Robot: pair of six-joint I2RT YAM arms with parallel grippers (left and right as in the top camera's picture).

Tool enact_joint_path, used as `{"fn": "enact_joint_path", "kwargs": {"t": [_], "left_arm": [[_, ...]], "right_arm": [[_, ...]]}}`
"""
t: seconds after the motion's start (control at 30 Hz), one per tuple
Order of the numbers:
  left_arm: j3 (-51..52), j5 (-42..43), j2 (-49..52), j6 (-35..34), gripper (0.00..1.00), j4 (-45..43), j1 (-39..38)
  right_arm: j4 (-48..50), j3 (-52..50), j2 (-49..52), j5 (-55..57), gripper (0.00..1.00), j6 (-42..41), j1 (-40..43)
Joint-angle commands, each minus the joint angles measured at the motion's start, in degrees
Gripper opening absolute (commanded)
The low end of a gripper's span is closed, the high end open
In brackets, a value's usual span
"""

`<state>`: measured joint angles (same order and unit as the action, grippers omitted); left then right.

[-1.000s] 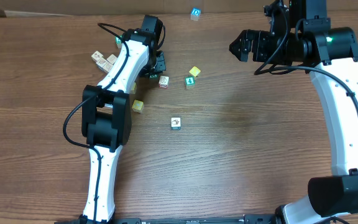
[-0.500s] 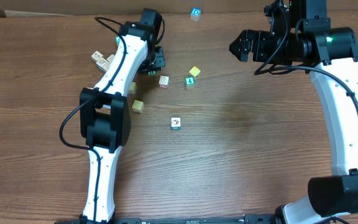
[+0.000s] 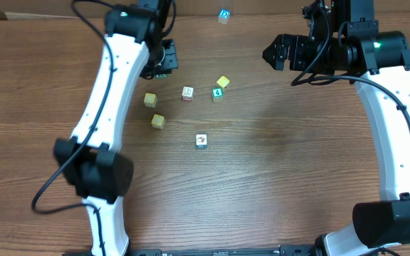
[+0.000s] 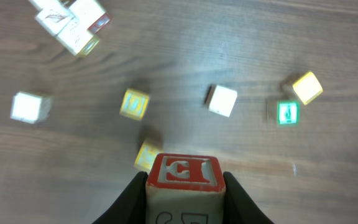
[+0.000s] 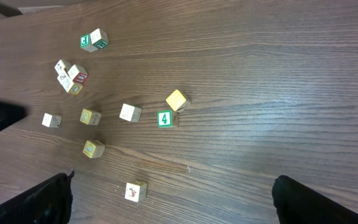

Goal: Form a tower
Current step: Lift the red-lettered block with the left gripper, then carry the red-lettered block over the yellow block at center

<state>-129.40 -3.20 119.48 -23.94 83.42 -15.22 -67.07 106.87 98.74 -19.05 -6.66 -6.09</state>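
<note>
- Gripper L (image 4: 184,186): dark fingers (image 4: 132,196) clamped on sides of a wooden cube (image 4: 184,173), red-framed top face, rounded edges.
- Loose cubes (image 4: 134,102), yellow, white and green-printed, lie some apart, some touching, on brown wood-grain table (image 4: 328,174); tower not yet stacked.
- Gripper R (image 5: 173,199): fingers spread wide, nothing between.

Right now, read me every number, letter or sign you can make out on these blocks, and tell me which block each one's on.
"4": white, on the green cube beside the plain yellow cube.
"E", probably, seen upside down: red, on top of the red-framed cube held in the left gripper.
"D", probably: white, on the blue cube.
Marks on the remaining cubes: too small or blurred to read.
</note>
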Motion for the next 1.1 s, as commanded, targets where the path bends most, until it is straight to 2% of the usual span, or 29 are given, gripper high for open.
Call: {"fn": "enact_joint_path", "kwargs": {"t": [0.0,0.33,0.37,0.43,0.8,1.07], "left_arm": [[-1.3,0.3,-4.7,0.7,0.19,2.5,0.2],[-1.3,0.3,-9.7,0.6,0.18,12.7,-0.3],[-1.2,0.3,-9.7,0.3,0.15,13.4,-0.6],[-0.4,1.4,-9.9,0.2,0.11,13.4,-1.0],[5.4,2.6,-9.9,-1.9,0.12,13.3,-8.0],[11.2,2.6,-9.9,-5.1,0.12,9.7,-14.3]], "right_arm": [[0.2,0.7,-0.6,0.4,1.0,0.0,-0.4],[0.2,0.7,-0.6,0.4,1.0,0.0,-0.4],[0.2,0.7,-0.6,0.4,1.0,0.0,-0.4],[0.2,0.7,-0.6,0.4,1.0,0.0,-0.4],[0.2,0.7,-0.6,0.4,1.0,0.0,-0.4],[0.2,0.7,-0.6,0.4,1.0,0.0,-0.4]]}}
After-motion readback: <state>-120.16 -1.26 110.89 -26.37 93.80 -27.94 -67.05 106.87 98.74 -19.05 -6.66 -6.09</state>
